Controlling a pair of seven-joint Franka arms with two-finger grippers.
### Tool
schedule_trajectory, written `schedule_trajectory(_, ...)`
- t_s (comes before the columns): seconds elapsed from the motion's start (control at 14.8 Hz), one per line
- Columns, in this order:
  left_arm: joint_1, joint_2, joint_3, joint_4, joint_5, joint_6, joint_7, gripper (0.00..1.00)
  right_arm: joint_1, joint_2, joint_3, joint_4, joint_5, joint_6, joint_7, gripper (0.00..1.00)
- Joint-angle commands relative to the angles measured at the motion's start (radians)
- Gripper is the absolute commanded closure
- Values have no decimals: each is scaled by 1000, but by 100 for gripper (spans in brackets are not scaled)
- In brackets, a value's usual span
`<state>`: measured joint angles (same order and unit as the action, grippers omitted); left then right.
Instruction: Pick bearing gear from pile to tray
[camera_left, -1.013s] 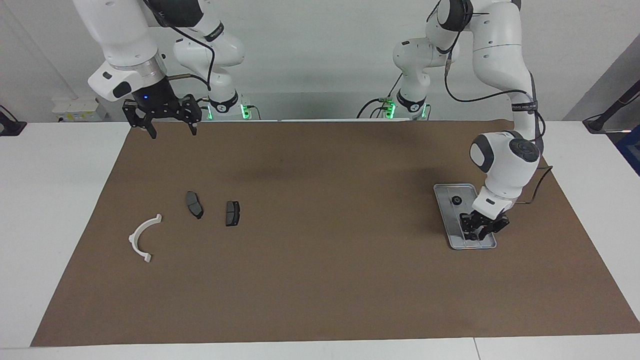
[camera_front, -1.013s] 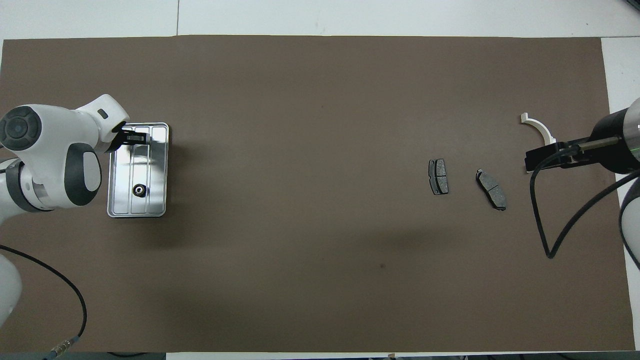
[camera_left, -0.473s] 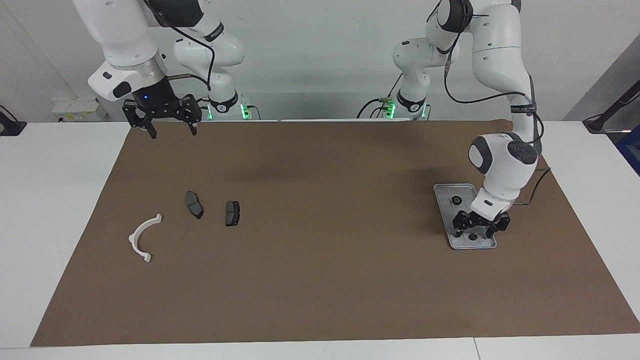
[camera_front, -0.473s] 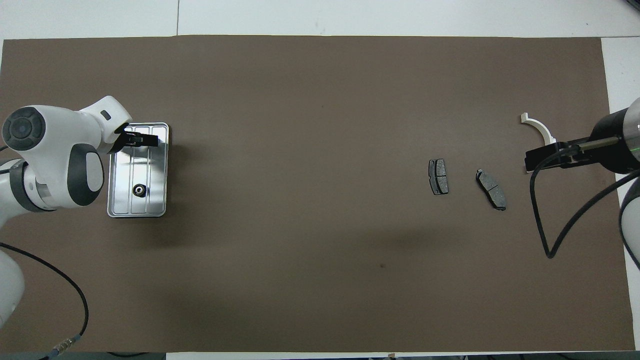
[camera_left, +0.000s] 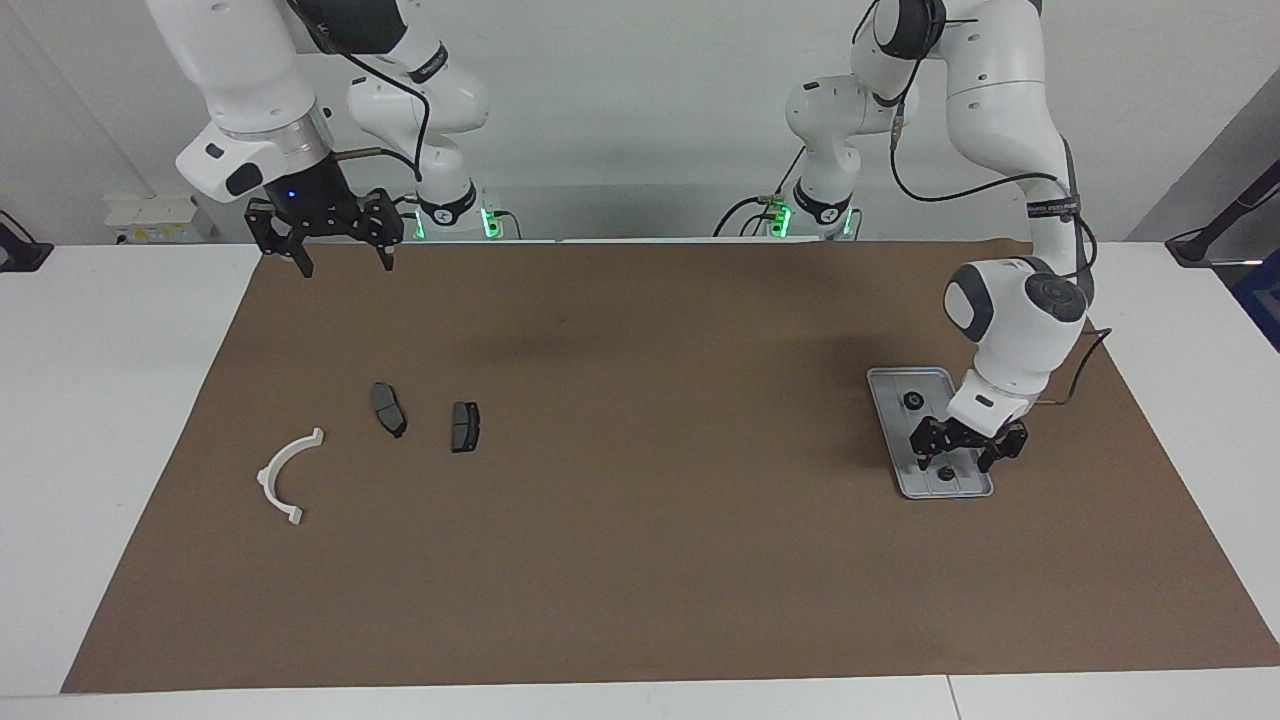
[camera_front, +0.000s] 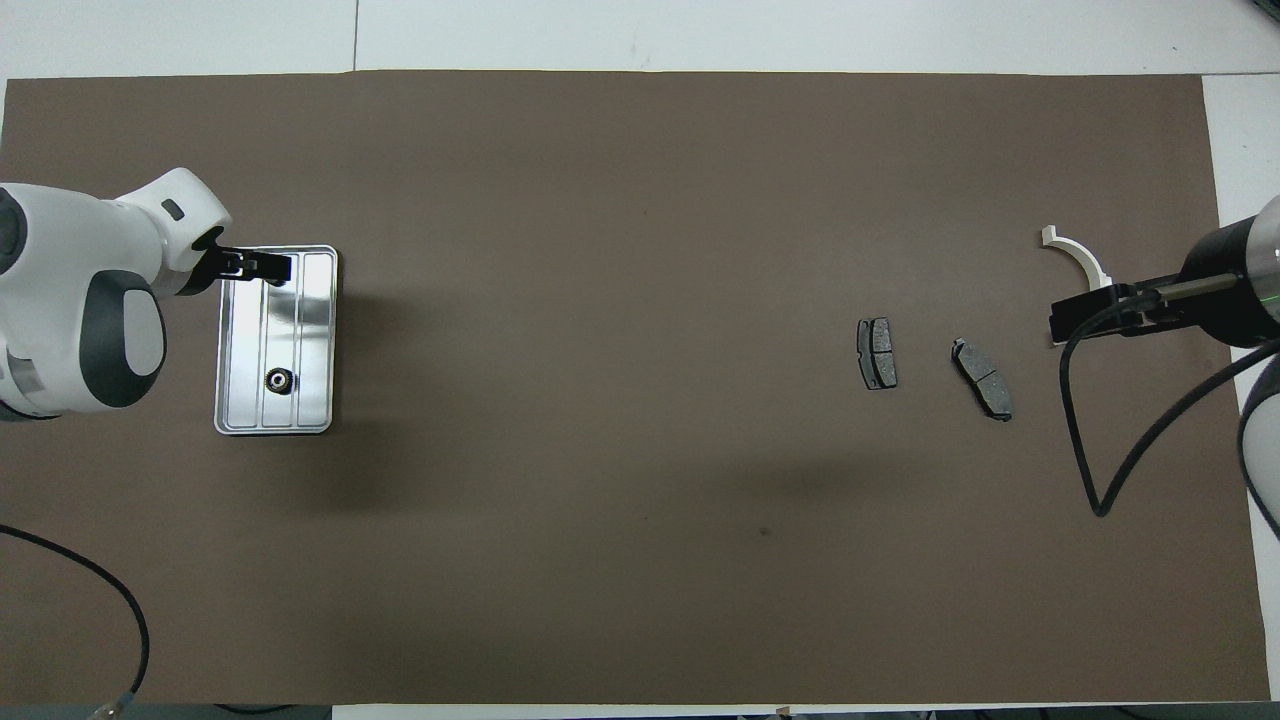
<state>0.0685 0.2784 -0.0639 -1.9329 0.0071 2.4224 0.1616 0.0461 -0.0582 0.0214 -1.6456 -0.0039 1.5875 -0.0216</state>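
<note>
Metal gleams at the left arm's end of the counter (camera_left: 120, 400): the tray (camera_left: 893, 447) (camera_front: 316, 340), a shallow silver rectangle with rounded corners, raised rim and lengthwise ridges, lies on the matte brown mat (camera_left: 640, 520). Two small black round gears rest inside it, one gear (camera_left: 912, 401) (camera_front: 279, 380) toward the robots' end, the other gear (camera_left: 944, 472) at the end farther from them, just below the left gripper (camera_left: 962, 462) (camera_front: 268, 268). That gripper hangs low over the tray with its black fingers spread and nothing between them.

Toward the right arm's end lie a white curved plastic arc (camera_left: 287, 475) (camera_front: 1076, 256) with notched ends and two flat, dark grey brake pads, one brake pad (camera_left: 389, 408) (camera_front: 982, 378) near the arc, the second brake pad (camera_left: 464, 426) (camera_front: 876, 352) beside it, well apart from the tray. The right gripper (camera_left: 342, 258) (camera_front: 1072, 318) waits high above its own end of the mat, its fingers spread wide and empty.
</note>
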Motion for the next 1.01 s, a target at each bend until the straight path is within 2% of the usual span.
schedule_trajectory(0.0,-13,-132,10,-15,-7,-107,2,0,-11,-6,3,-3,18,-9,-23,0)
schedule_trajectory(0.27,-19,-229,-1,60,-6,-329,4,0,-12,-6,3,-3,18,-9,-21,0)
schedule_trajectory(0.41,-50,-312,-1,55,-7,-417,-4,0,-11,-6,3,-3,18,-9,-21,0)
schedule_trajectory(0.68,-58,-479,-11,32,-7,-679,-57,0,-12,-6,3,-3,18,-7,-21,0)
schedule_trajectory(0.81,-75,-499,-40,32,-7,-717,-193,0,-12,-5,3,-3,18,-7,-21,0)
schedule_trajectory(0.95,-78,-484,-43,61,-12,-703,-211,0,-14,-5,3,-3,18,-7,-23,0)
